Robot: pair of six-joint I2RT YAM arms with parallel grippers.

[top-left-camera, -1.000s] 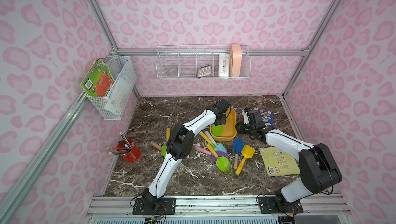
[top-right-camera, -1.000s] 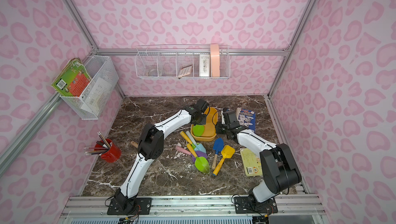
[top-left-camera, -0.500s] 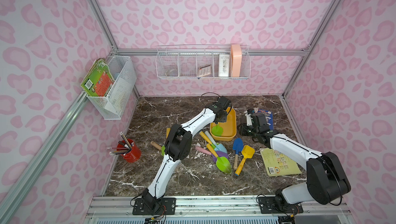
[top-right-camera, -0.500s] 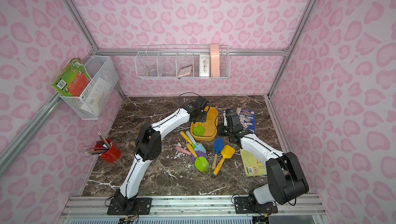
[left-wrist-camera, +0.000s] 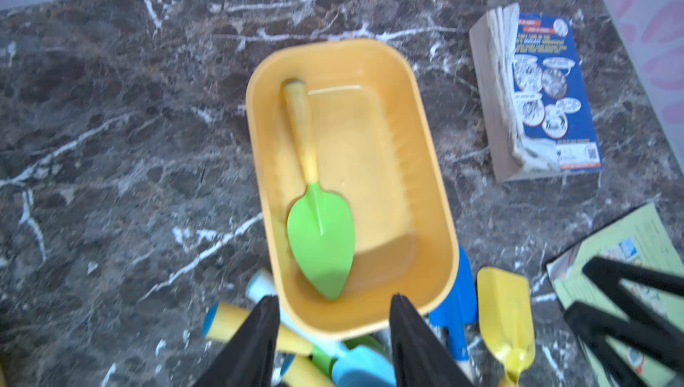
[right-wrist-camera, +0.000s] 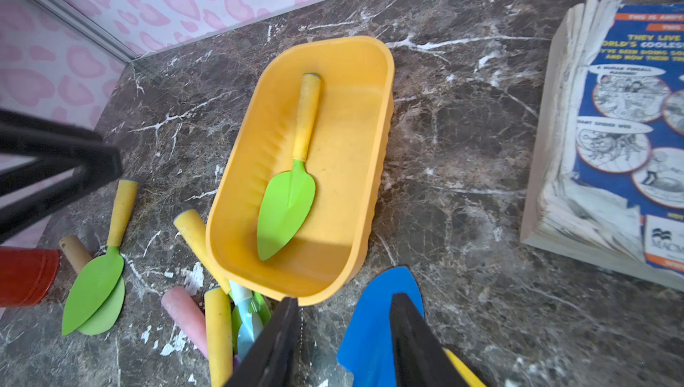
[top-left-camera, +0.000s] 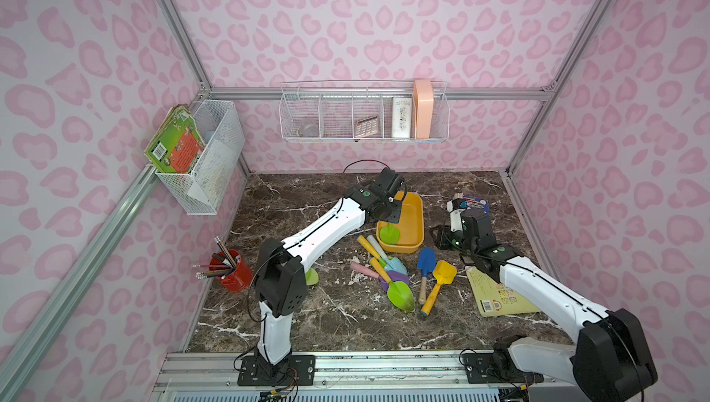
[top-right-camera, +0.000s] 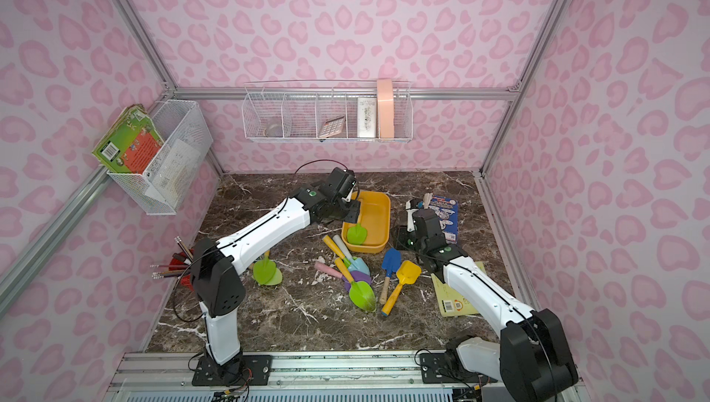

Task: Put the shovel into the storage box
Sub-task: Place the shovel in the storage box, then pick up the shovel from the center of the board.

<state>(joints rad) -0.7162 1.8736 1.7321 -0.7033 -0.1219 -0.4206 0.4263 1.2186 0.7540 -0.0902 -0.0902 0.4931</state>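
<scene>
Blocking shovel (top-left-camera: 390,234) partly: left pincer (top-left-camera: 395,215)

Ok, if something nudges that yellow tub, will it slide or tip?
Probably slides: the storage box is shallow and flat on the smooth tabletop. It looks like thin plastic, so likely light. The green shovel lies loose inside and may shift.

A: Where do you have the left arm?
B: I've got it stretched forward, left gripper (left-wrist-camera: 333,298) above the left side of the storage box (top-left-camera: 421,223), fingers apart, empty.
A: And the right?
B: My right gripper (right-wrist-camera: 344,298) is well above the table near the box's right side, fingers parted, gripping nothing.
</scene>
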